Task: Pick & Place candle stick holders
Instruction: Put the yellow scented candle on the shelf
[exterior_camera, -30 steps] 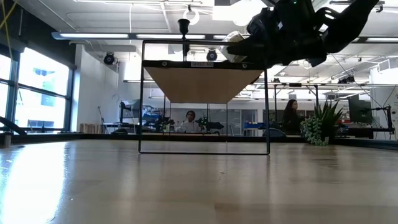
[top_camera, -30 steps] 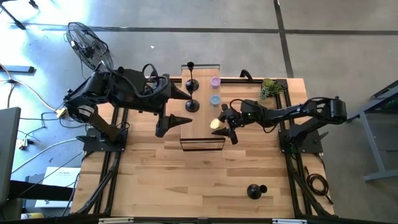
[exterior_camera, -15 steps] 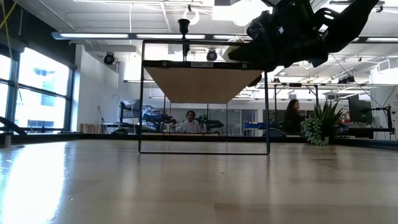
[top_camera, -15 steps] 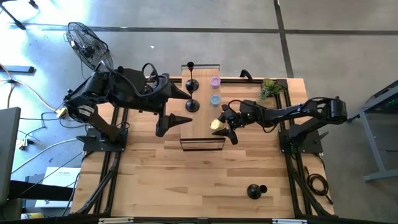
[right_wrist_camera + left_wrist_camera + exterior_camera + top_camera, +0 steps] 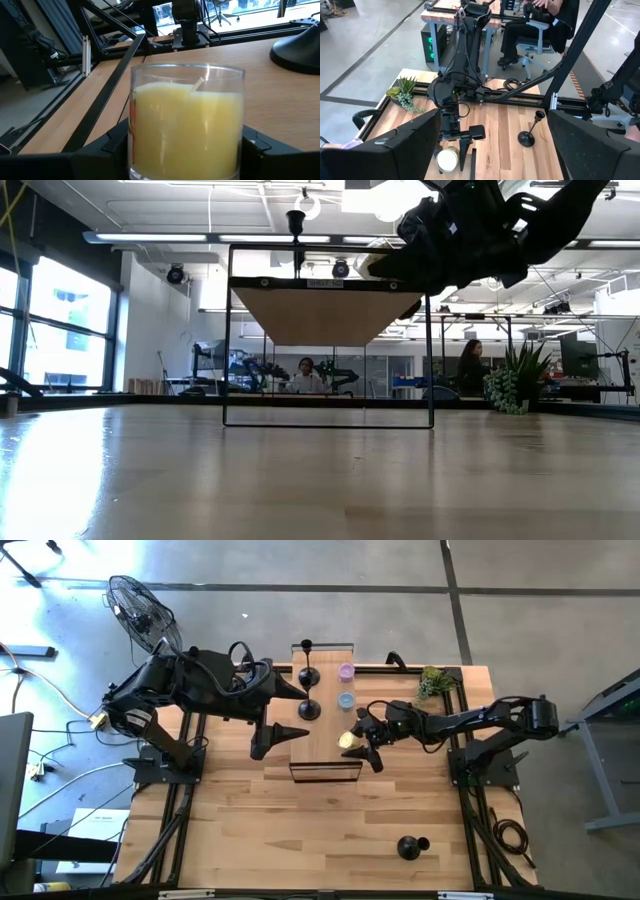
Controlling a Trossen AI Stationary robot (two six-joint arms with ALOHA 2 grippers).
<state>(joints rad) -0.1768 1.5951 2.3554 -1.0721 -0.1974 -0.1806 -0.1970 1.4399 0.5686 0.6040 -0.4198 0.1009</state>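
Note:
A raised wooden shelf (image 5: 325,755) on a black frame stands mid-table. Two black candle stick holders (image 5: 308,675) (image 5: 309,708) stand on their round bases on its far part. Another candle stick holder (image 5: 410,846) stands on the table near the front right. My right gripper (image 5: 355,740) reaches in from the right over the shelf, shut on a glass jar with a yellow candle (image 5: 187,130). My left gripper (image 5: 285,712) hangs wide open above the shelf's left edge, holding nothing. My right gripper pinches the candle jar's glass wall (image 5: 137,140) between its two fingers (image 5: 100,147), one on each side. The fingers come nearly level from the table's right side. The jar stands upright over the shelf board; its bottom is out of frame, so whether it rests there I cannot tell.
A purple cup (image 5: 346,670) and a blue cup (image 5: 346,700) stand on the shelf beside the holders. A small green plant (image 5: 435,682) sits at the table's far right corner. A fan (image 5: 140,610) stands on the floor far left. People sit in the room beyond.

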